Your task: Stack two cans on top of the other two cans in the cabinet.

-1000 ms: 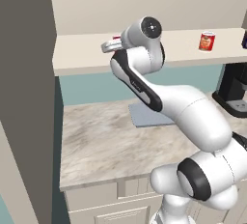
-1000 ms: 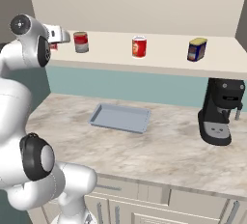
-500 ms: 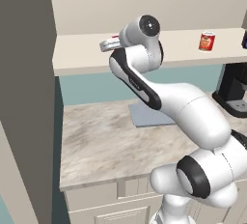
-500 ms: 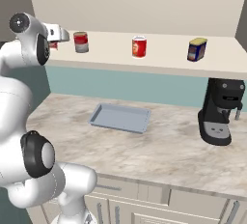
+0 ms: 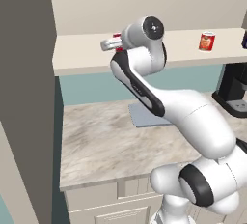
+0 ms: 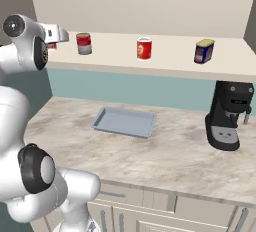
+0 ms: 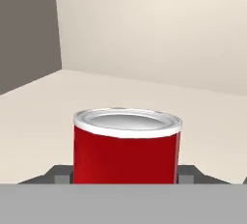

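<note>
Beige cabinet shelf [image 7: 202, 117], red can [image 7: 126, 149] upright, silver rim up, tool [image 7: 126, 174] clamped on it

A: Any writing you can read on the cans?

B: None. The red can [image 7: 126, 148] right in front shows a plain red side and silver rim, no letters. The shelf cans, the red-and-grey one [image 6: 84, 43], the orange-red one [image 6: 144, 48] and the blue one [image 6: 204, 51], carry labels too small to read.

A: And the coffee machine [image 6: 229, 116] at 3 o'clock?

B: No brand or numbers legible.
</note>
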